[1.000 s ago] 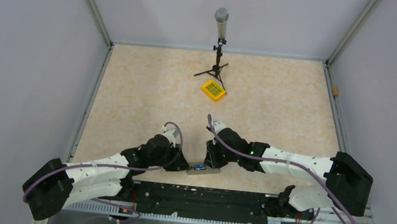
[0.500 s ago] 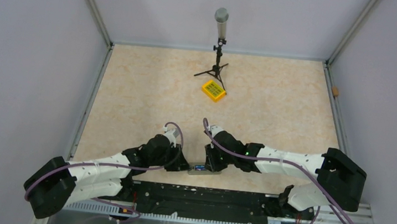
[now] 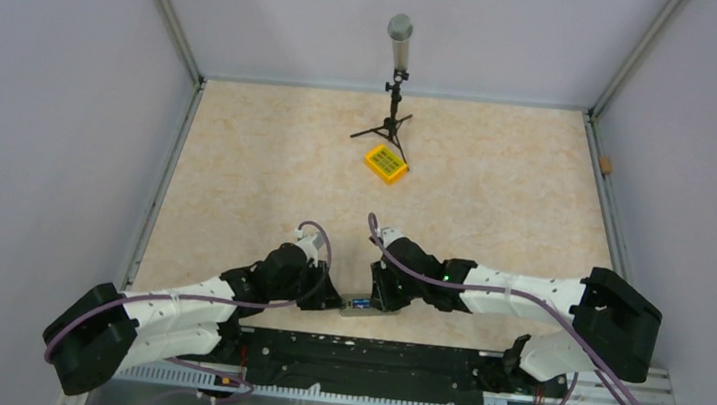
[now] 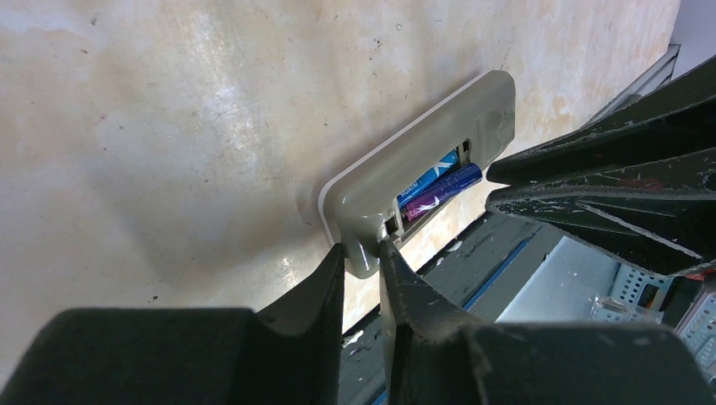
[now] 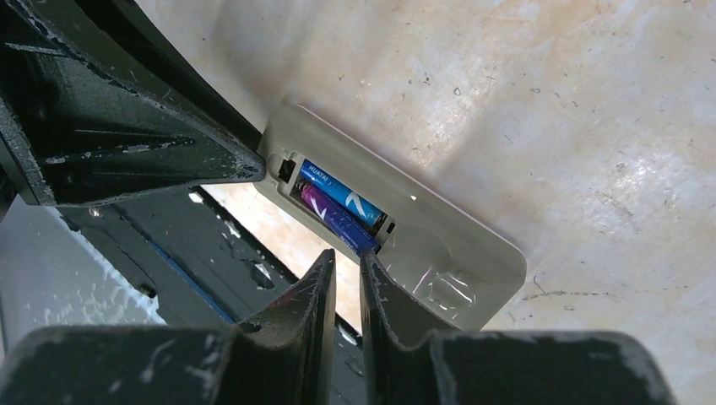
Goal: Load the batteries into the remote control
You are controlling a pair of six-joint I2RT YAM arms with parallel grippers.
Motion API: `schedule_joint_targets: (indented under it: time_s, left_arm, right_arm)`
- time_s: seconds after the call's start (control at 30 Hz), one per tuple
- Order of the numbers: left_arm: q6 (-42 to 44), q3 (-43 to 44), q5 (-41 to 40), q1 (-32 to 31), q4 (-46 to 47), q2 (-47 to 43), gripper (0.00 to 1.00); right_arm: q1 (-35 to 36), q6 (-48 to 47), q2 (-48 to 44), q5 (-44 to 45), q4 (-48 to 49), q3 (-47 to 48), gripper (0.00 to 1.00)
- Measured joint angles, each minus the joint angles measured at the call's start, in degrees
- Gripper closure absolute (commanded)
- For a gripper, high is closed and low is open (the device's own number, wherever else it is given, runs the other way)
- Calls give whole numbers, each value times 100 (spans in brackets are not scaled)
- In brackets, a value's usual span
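Observation:
The remote control (image 3: 369, 306) lies back up at the table's near edge, its battery bay uncovered. Two batteries (image 4: 435, 179), one blue and one purple-dark, lie side by side in the bay; they also show in the right wrist view (image 5: 342, 207). My left gripper (image 4: 361, 253) is shut on the remote's left end (image 4: 422, 126) and appears in the top view (image 3: 332, 300). My right gripper (image 5: 346, 253) has its fingers nearly together and holds nothing. Its tips are at the remote's (image 5: 456, 253) near rim, beside the purple battery; it also shows in the top view (image 3: 382, 298).
A yellow square box with green keys (image 3: 386, 163) and a microphone on a small tripod (image 3: 397, 76) stand at the back centre. A black rail (image 3: 369, 354) runs just in front of the remote. Grey walls enclose the table on three sides.
My right arm has moved slightly left and lower toward the remote, mostly before half a second ago. The remote hardly moved. The left gripper keeps its hold.

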Motion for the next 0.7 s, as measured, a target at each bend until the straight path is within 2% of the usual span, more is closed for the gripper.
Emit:
schedule_joint_targets:
  time_s: [0.7]
  left_arm:
    - [-4,-4,9,0,13,0,79]
  right_arm:
    - [0,101,96,-24,9,0,88]
